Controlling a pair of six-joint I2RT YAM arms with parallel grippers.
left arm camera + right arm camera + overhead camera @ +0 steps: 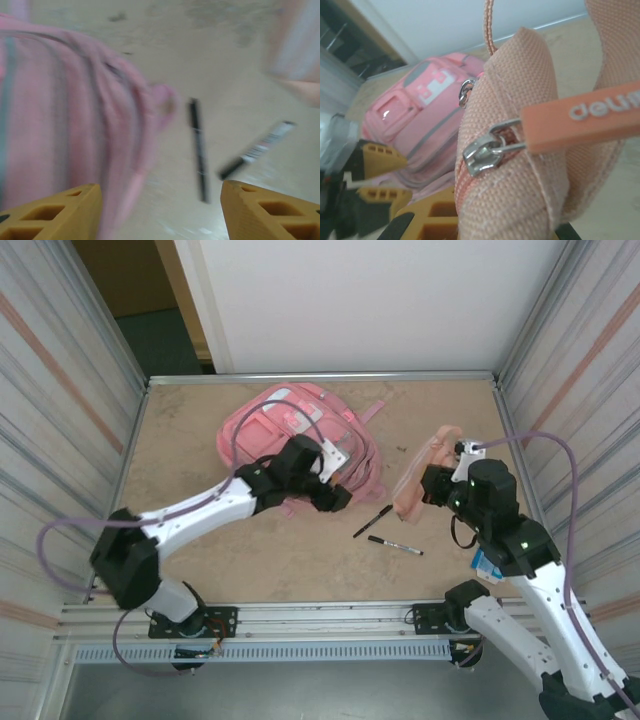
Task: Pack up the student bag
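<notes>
The student bag [285, 425] is a big pink backpack with a white patch, lying at the back middle of the table. It also appears at the left of the left wrist view [60, 110] and beyond the pouch in the right wrist view [420, 115]. My left gripper [335, 498] hovers at the bag's near right edge. It is open [160, 200], with bag fabric beside the left finger and nothing held. My right gripper [428, 488] is shut on a small peach-pink zipped pouch [425, 465], held up off the table. The pouch's silver zip pull [482, 155] sits close to the camera.
A black pen [372, 521] and a black-and-white marker [395, 545] lie on the table between the two arms, seen also as the pen [198, 150] and marker [257, 150] ahead of the left fingers. A blue item [487, 565] lies by the right arm. Striped sides and a white back panel enclose the table.
</notes>
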